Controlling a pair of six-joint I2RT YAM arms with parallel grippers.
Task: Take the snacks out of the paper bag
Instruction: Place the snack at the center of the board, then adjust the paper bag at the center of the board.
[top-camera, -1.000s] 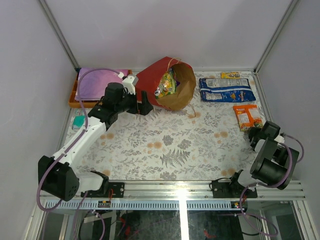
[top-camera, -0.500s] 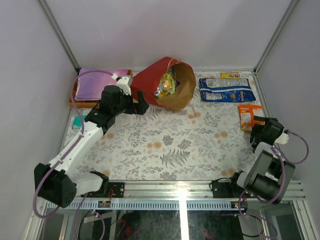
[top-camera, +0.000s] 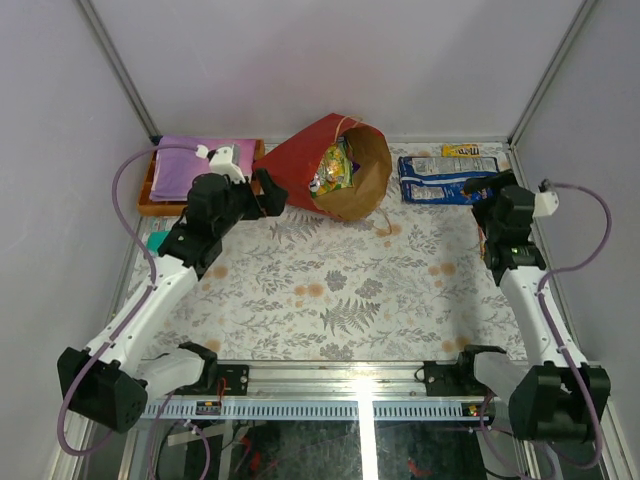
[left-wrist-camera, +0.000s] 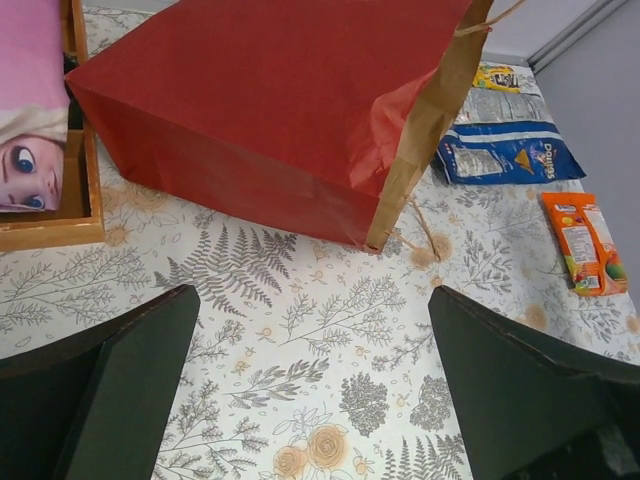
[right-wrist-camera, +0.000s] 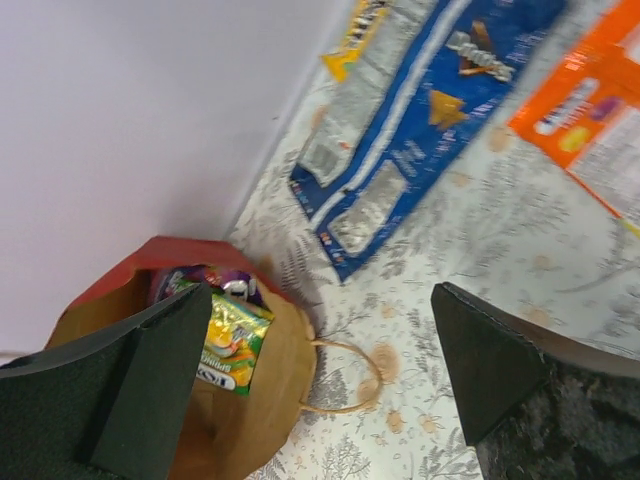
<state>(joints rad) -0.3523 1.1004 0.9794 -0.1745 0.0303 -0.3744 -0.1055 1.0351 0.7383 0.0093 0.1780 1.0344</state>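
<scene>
The red paper bag (top-camera: 300, 165) lies on its side with a green-yellow Fox's packet (right-wrist-camera: 232, 345) and a purple packet (right-wrist-camera: 197, 279) in its mouth. I have both sets of jaws spread wide, holding nothing: left gripper (left-wrist-camera: 312, 292) just beside the bag's closed end, right gripper (right-wrist-camera: 322, 290) by the Doritos bag (right-wrist-camera: 430, 120), facing the mouth.

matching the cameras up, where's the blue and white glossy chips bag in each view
top external: blue and white glossy chips bag, back right.
left wrist: chips bag upper right.
right wrist: chips bag top centre.
shared landmark: red paper bag, left of it in all three.
</scene>
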